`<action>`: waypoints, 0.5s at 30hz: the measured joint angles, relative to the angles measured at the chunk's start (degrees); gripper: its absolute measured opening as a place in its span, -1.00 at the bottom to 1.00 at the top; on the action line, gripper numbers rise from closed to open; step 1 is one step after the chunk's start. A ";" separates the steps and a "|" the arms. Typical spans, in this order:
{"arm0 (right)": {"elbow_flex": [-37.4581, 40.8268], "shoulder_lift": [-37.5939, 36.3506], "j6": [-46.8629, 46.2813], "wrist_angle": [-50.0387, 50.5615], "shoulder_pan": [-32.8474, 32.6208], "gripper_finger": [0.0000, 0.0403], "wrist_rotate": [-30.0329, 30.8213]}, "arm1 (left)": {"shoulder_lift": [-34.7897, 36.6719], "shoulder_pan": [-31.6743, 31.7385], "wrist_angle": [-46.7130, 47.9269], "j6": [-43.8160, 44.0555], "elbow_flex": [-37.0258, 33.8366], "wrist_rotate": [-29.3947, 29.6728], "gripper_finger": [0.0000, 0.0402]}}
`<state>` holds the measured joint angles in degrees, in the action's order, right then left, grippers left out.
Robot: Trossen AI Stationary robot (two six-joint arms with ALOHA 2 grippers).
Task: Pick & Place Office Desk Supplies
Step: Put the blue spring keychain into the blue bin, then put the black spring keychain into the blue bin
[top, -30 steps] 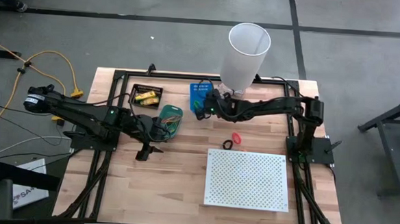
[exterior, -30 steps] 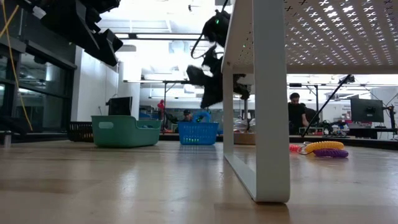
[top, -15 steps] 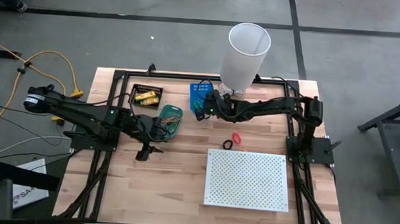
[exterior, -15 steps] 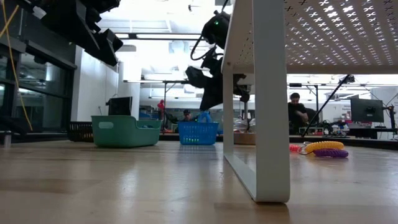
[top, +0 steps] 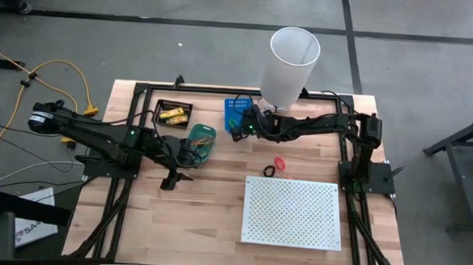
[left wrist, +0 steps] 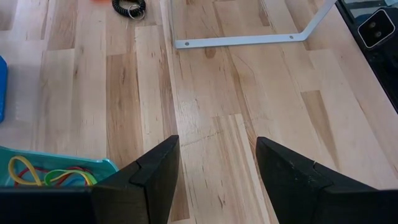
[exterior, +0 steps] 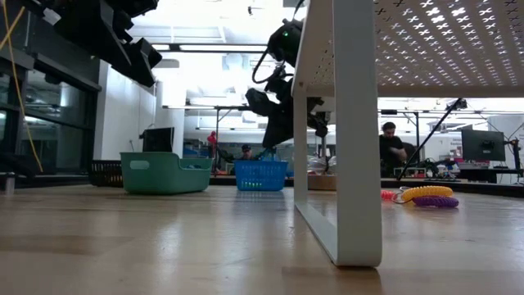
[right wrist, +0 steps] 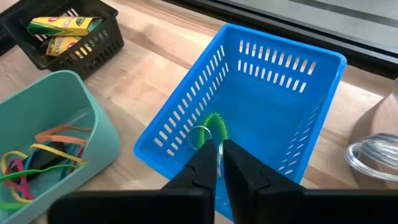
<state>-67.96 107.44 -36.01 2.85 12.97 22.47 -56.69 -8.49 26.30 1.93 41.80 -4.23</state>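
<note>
One item in play: I've got the right gripper over the blue basket, fingers near-together, pinching a green coil keyring. I'd open fully above basket centre, then lift straight. Left gripper waits beside the teal bin, fingers apart, empty.

the pale wood-plank tabletop carries a black basket of yellow-and-red packs, a teal bin of rubber-band loops and a blue basket in a row toward its far edge, the black one nearest the far left corner. a tall white tapered bin stands at the far edge just beside the blue basket. toward the near right corner a white perforated board stands on legs, and just beyond it a red loop and a black coil lie on bare wood.
</note>
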 joint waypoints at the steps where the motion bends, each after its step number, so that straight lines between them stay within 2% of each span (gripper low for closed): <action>1: 0.00 0.00 0.00 -0.01 0.00 -0.86 0.00 | 0.00 0.00 -0.02 0.00 0.00 -0.02 0.03; 8: 0.00 -0.02 0.00 -0.02 -0.07 -0.65 -0.01 | 0.00 0.02 -0.02 0.00 0.00 -0.02 0.03; 15: 0.00 -0.07 0.09 -0.31 -0.04 -0.60 -0.10 | 0.00 0.00 -0.02 0.00 -0.01 -0.02 0.03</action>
<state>-67.96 107.37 -35.92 2.55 12.93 22.37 -56.69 -8.49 26.28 1.93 41.79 -4.25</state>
